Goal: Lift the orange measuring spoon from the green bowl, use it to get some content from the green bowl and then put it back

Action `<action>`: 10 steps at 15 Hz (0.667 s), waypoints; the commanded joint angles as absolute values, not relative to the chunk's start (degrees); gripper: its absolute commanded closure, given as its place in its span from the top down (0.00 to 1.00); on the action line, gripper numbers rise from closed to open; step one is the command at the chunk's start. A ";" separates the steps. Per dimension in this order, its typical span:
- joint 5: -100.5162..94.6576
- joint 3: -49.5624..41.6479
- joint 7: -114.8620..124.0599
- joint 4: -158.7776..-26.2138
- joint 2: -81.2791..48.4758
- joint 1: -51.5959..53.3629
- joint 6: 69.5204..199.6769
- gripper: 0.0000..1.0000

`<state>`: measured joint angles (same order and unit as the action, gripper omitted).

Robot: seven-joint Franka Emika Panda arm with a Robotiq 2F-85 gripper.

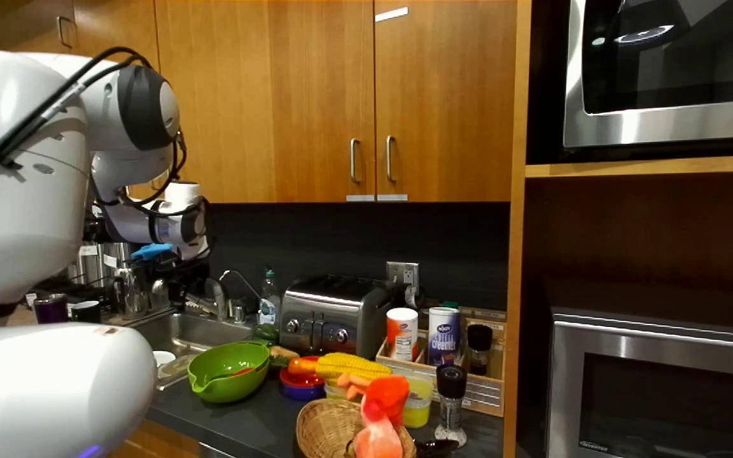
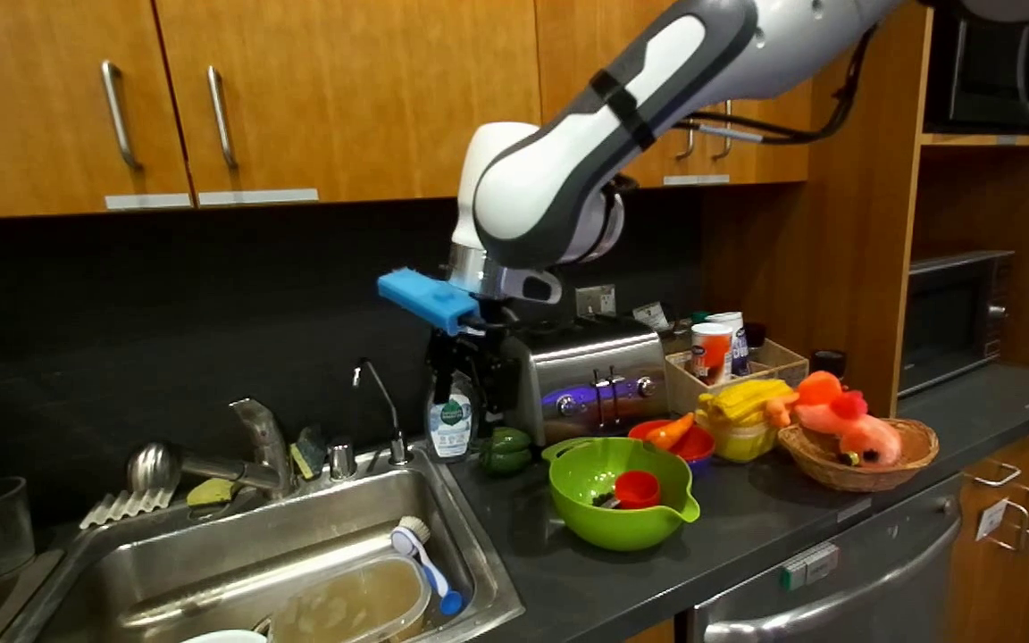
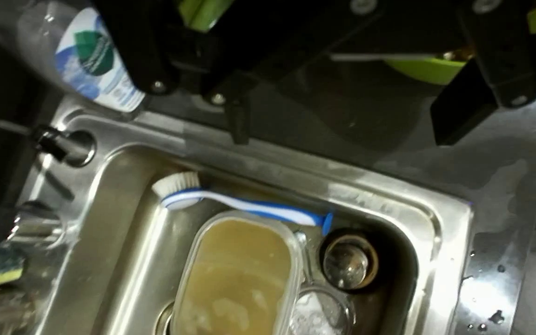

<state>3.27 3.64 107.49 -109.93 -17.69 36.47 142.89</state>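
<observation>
The green bowl (image 2: 613, 525) sits on the table (image 2: 756, 513) between the sink (image 2: 282, 531) and the wicker basket (image 2: 854, 478), a red measuring spoon (image 2: 637, 488) inside it (the toaster (image 2: 590, 388) gleams behind), while the jaws hang near the soap bottle (image 2: 450, 427).

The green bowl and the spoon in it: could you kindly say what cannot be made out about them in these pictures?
Dark stuff beside the measuring spoon: too small to identify in an exterior view.
Most of the spoon: hidden behind the near wall of the green bowl in an exterior view.
Most of the bowl: covered by the claw or cut off by the top edge in the wrist view.
</observation>
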 commanded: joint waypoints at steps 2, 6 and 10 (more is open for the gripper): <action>-5.39 3.10 126.52 -127.63 -5.83 36.38 144.22 1.00; -5.20 6.59 130.10 -135.75 -2.27 30.39 147.56 1.00; -4.55 9.71 128.70 -135.83 -1.16 24.20 146.38 1.00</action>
<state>-4.21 6.98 127.75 -134.78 -3.71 28.20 146.53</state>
